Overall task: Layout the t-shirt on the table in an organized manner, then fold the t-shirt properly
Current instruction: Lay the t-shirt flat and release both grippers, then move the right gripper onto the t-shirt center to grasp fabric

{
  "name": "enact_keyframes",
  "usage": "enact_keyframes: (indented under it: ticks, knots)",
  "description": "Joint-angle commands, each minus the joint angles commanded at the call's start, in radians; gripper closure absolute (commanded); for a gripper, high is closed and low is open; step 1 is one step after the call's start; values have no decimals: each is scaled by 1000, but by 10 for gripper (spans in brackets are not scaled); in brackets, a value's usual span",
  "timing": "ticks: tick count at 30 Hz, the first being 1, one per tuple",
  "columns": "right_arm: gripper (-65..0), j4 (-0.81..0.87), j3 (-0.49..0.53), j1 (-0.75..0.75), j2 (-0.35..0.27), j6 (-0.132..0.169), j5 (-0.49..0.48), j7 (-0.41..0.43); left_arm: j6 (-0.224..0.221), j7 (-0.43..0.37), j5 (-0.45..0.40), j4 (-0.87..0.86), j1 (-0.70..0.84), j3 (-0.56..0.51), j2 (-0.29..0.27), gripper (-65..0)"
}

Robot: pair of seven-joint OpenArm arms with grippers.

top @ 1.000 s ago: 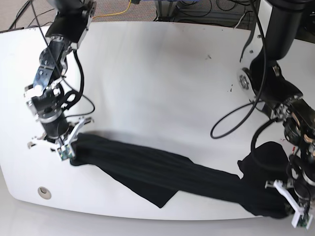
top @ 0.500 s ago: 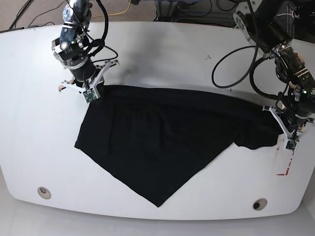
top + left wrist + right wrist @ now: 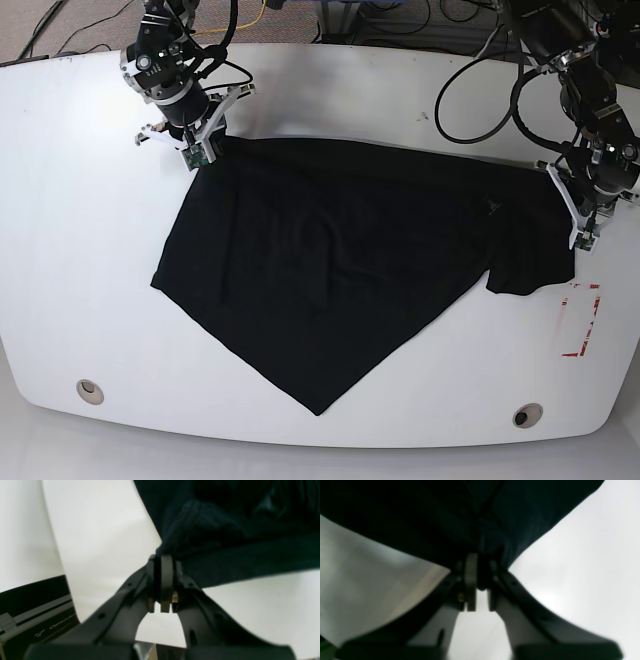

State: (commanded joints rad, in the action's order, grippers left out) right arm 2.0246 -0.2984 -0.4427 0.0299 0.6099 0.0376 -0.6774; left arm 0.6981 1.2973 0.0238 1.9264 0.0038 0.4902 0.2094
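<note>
From where I stand, the black t-shirt (image 3: 320,265) lies spread across the white surface (image 3: 80,250), stretched between the two arms. The right gripper (image 3: 200,152) sits at the far corner of the cloth, and its fingers (image 3: 470,580) are pressed together, pinching a bunched edge of the fabric; the rest of the shirt fans away from them toward the near edge, ending in a point well apart from either arm. The left gripper (image 3: 583,228) holds the opposite end, its fingers (image 3: 166,580) likewise clamped on a gathered fold, with a short sleeve flap (image 3: 520,270) lying just beside them. Between the two grips the top hem runs nearly straight. Red tape marks (image 3: 580,320) lie near the left fingers, and two round grommet holes (image 3: 90,390) sit along the near rim, apart from the cloth.
</note>
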Motion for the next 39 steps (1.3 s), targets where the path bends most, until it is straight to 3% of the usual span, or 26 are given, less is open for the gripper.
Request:
enact_keyframes:
  ticks: [6, 9, 16, 24, 39]
  knots:
    - [-430, 2, 2, -23, 5, 0, -8, 0, 0, 0, 0, 0, 26, 0, 11, 0]
    - [-490, 2, 0, -23, 18, 0, -6, 3, 0, 0, 0, 0, 32, 0, 12, 0]
    - [-472, 2, 2, 55, 29, 5, -8, 6, 0, -32, 0, 0, 52, 0, 12, 0]
    - [-477, -40, 5, 261, 69, 8, -9, -3, 0, -63, -2, 0, 80, 0, 12, 0]
    - [-476, -390, 187, 554, 61, 8, -9, 3, 0, -64, -2, -3, 81, 0, 12, 0]
